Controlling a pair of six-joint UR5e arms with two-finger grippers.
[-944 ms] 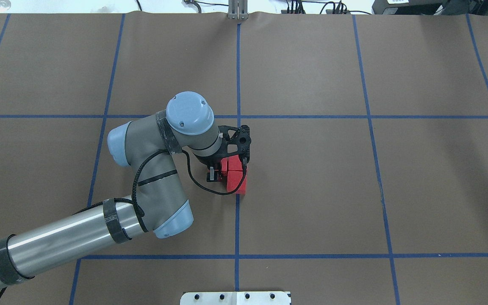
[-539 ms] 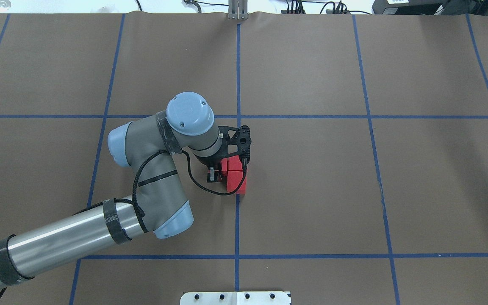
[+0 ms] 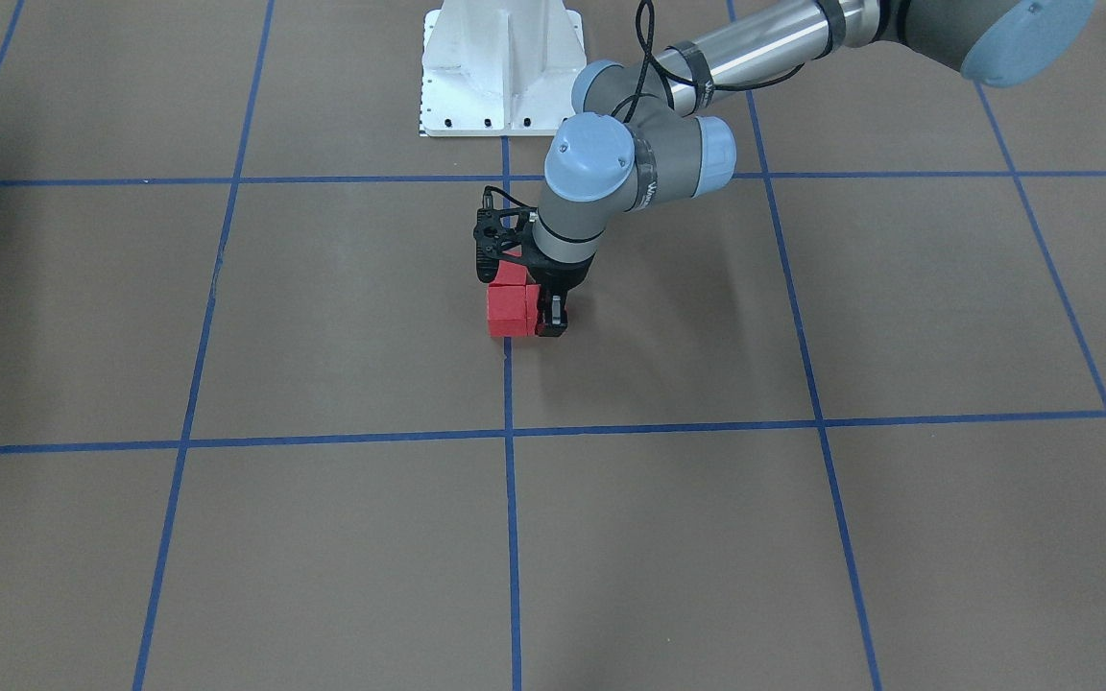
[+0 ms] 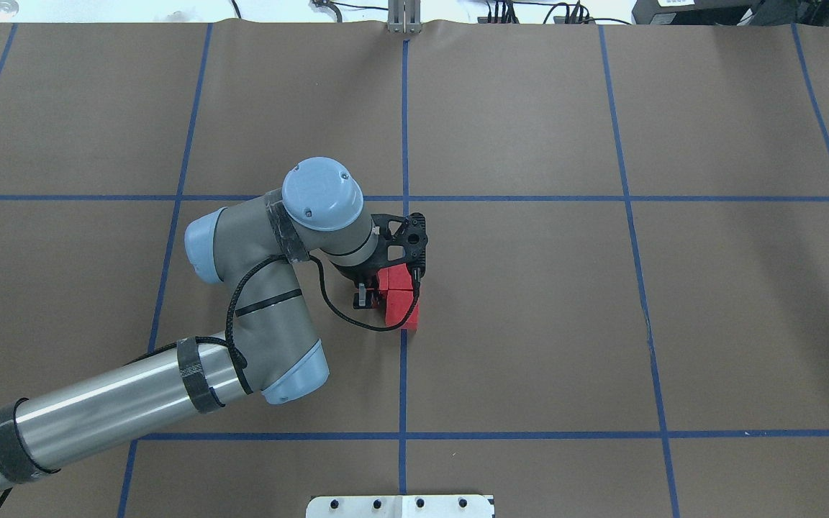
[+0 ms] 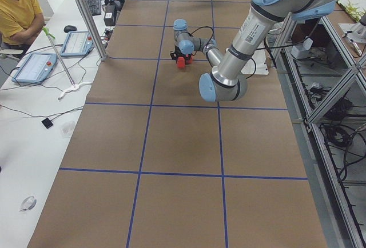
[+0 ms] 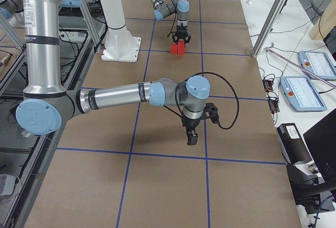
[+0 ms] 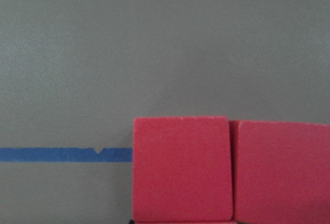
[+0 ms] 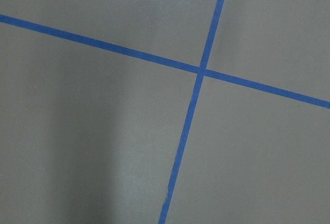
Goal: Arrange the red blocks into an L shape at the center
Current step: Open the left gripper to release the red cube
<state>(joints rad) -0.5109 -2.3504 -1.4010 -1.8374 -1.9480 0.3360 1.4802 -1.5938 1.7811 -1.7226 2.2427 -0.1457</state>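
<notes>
Since the left jaws are sitting right down on the red blocks [image 4: 401, 306], we figure this one's nearly wrapped up. Directly under those jaws, the left arm [image 4: 270, 302] hides most of one block with its wrist. So we honestly can't tell whether they're pinching it or have let go. Only one side of them shows, right at the cluster's edge.

Just ahead of the jaws, the wrist camera shows two cubes [image 7: 180, 167] flush side by side. A thin sliver of red sits closer in toward the jaws, and we take that for the third. To us that reads as an L: two in a row, one turned off the end.

Out past the jaws, the cluster sits on the blue grid line [image 4: 403, 374] running down the middle of the desk [image 4: 601, 324], between two crossings. So "center" looks ticked too. What's left, we reckon, is letting go, then lifting straight up without nudging anything.

Well apart from all that, the right arm [image 6: 115, 94] hangs over a grid crossing [image 8: 201, 70] with the right jaws pointing down. Only a side view catches them, so we can't tell if they're spread or closed. No block is anywhere near them.
</notes>
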